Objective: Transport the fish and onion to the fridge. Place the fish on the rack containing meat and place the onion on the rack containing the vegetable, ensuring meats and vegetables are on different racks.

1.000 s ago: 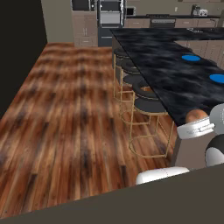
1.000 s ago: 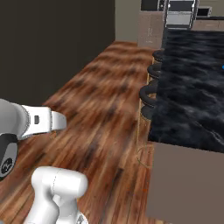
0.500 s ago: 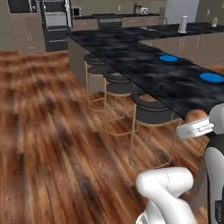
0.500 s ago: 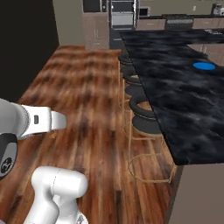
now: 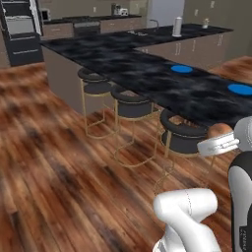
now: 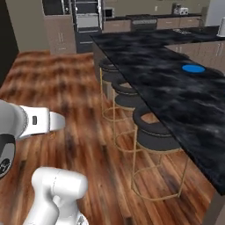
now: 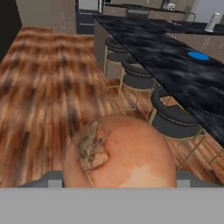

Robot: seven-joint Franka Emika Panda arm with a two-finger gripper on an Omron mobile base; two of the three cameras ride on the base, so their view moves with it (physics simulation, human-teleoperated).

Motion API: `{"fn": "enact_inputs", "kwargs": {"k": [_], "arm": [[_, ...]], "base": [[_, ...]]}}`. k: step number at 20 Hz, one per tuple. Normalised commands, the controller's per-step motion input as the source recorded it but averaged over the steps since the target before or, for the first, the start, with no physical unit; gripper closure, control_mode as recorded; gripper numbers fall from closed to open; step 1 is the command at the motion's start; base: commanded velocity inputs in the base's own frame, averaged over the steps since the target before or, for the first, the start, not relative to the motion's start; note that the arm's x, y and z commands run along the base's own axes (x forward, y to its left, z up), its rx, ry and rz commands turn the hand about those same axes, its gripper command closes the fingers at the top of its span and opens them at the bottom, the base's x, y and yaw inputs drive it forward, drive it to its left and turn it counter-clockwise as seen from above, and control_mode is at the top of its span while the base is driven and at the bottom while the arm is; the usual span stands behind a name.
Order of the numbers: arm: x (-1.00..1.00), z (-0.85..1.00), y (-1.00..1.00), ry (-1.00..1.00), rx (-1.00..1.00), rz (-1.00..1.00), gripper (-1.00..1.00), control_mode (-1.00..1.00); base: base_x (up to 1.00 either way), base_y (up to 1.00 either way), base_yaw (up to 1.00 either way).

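On the far left stands the brown cabinet with its built-in oven [image 5: 18,29], and the wood plank floor [image 5: 44,162] runs toward the near side. Compared with a second ago the whole scene has swung round: the long black marbled island counter [image 5: 147,74] now runs across the middle and right, with three dark round stools on thin gold legs [image 5: 132,106] along its near edge. That is the base turning, not the furniture moving, so the carry appears to be under way. Two round blue plates [image 5: 181,69] lie on the counter further right. In the hand view the round orange-brown onion [image 7: 120,153] sits right before the camera, root tuft up; the gripper [image 7: 119,183] is evidently clamped round it with jaws set wide. From the left base camera a patch of it [image 5: 220,130] peeks past the hand at the near right. The rack with the vegetable remains to be reached.
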Motion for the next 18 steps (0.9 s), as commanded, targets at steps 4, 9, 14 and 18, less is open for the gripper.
{"fn": "enact_inputs", "kwargs": {"k": [4,9,14,18], "arm": [[0.00,0.00,0.00,0.00,0.00,0.00,1.00,1.00],[0.00,0.00,0.00,0.00,0.00,0.00,1.00,1.00],[0.00,0.00,0.00,0.00,0.00,0.00,1.00,1.00],[0.00,0.00,0.00,0.00,0.00,0.00,1.00,1.00]], "base": [[1.00,1.00,-0.32],[1.00,1.00,-0.34],[1.00,1.00,-0.33],[1.00,1.00,-0.25]]}}
